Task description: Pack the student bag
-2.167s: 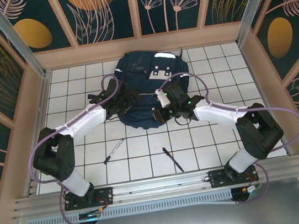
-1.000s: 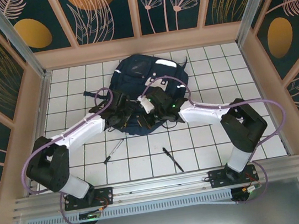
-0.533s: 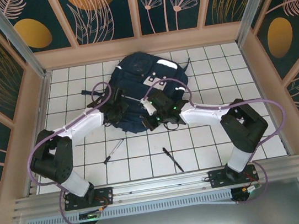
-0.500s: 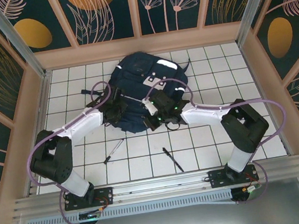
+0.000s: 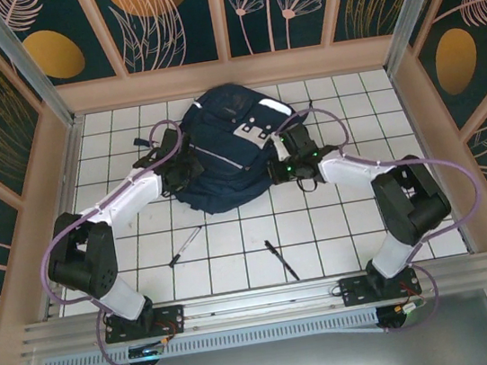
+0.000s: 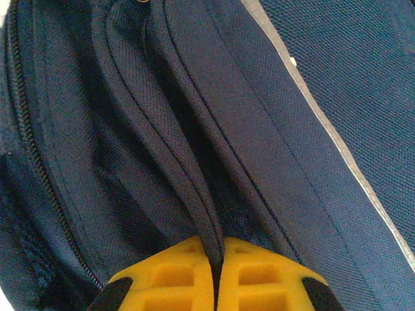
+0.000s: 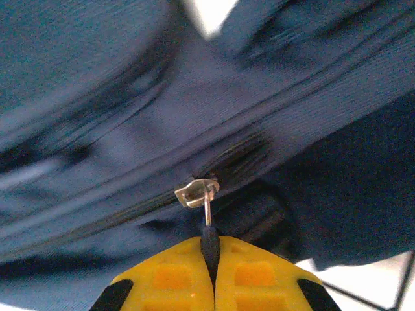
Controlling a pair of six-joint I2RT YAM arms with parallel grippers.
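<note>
White-tiled surface (image 5: 233,238) bears the student bag (image 5: 230,152): left pincer (image 6: 217,259) has just clamped a fold (image 6: 194,194), while right pincer (image 7: 209,249) grips the zipper pull (image 7: 196,192), ready for opening.

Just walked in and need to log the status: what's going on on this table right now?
Two robot arms are working on the student bag, which lies mid-table. The left fingers are shut on a fold of its navy fabric at its left side. The right fingers are shut on a zipper pull at its right side. A grey pen and a black pen lie loose nearer the arm bases.
</note>
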